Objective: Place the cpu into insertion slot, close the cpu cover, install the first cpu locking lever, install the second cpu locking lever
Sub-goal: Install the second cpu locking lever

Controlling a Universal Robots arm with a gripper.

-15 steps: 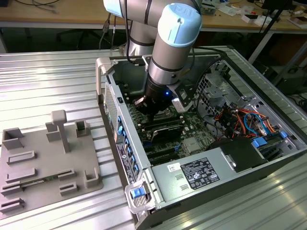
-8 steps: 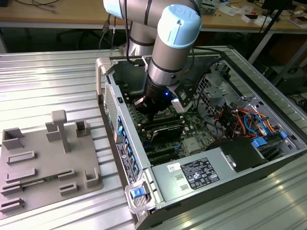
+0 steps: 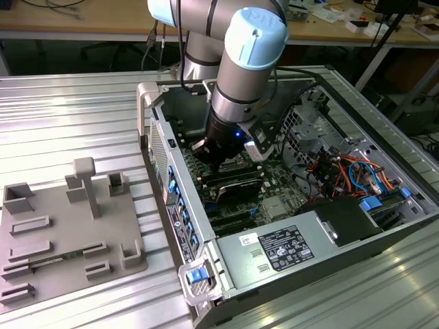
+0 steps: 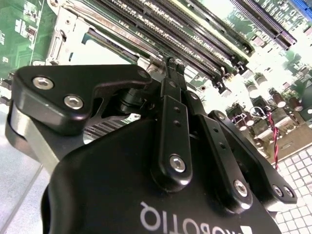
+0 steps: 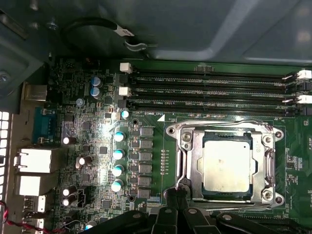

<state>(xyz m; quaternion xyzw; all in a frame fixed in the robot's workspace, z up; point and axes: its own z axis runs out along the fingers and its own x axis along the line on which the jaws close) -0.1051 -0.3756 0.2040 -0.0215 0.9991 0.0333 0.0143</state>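
Observation:
In the first wrist view the cpu lies silver side up in the insertion slot on the green board. The silver cpu cover lies flat around it. A thin wire locking lever runs along the cover's side, and another runs along the edge nearest the memory slots. My gripper is shut, its black fingertips pressed together right at the end of the side lever by the socket's corner. The second wrist view shows the gripper from behind, tips together. In the exterior view the gripper is down inside the computer case.
Long black memory slots run beside the socket, and capacitors stand on its other side. The case wall rises beyond the slots. The exterior view shows the power supply, coloured cables and a grey fixture tray on its left.

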